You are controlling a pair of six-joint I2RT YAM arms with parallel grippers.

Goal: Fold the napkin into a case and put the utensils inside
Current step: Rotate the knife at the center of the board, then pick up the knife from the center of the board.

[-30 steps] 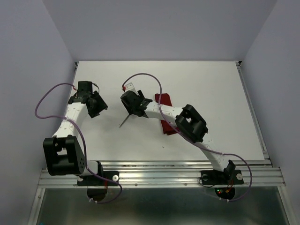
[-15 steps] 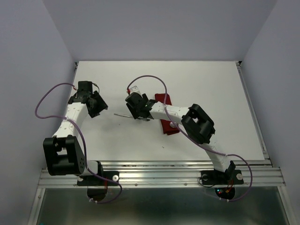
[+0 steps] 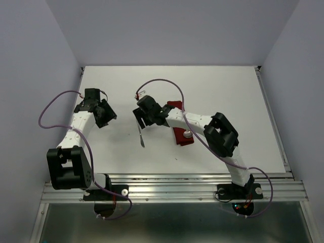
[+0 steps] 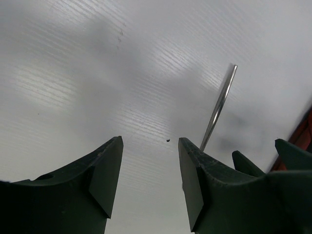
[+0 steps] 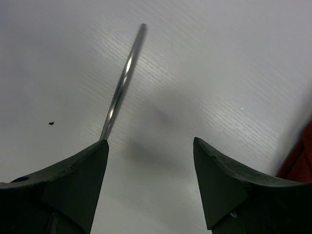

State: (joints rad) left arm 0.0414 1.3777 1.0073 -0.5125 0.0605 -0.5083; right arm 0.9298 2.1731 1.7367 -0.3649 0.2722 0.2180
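Observation:
One thin silver utensil [image 3: 142, 136] lies flat on the white table, pointing toward the near edge; it also shows in my wrist views as the same utensil [image 4: 219, 102] [image 5: 123, 83]. The dark red napkin [image 3: 182, 136] lies folded as a narrow strip under my right arm, which hides part of it. My right gripper [image 3: 142, 120] [image 5: 150, 144] hovers open just above the utensil's far end, nothing between its fingers; the left fingertip [image 5: 92, 161] hides that end. My left gripper [image 3: 111, 117] [image 4: 150, 141] stands open and empty, left of the utensil.
The table's back corners [image 3: 83, 68] meet grey-lilac walls on three sides. A metal rail [image 3: 172, 188] runs along the near edge by the arm bases. A small dark speck [image 4: 168, 141] lies on the table. Purple cables loop over both arms.
The utensil has swung round on the table, from slanted, through crosswise, to pointing at the near edge. My right gripper shifted slightly and stayed open. The left arm has not moved.

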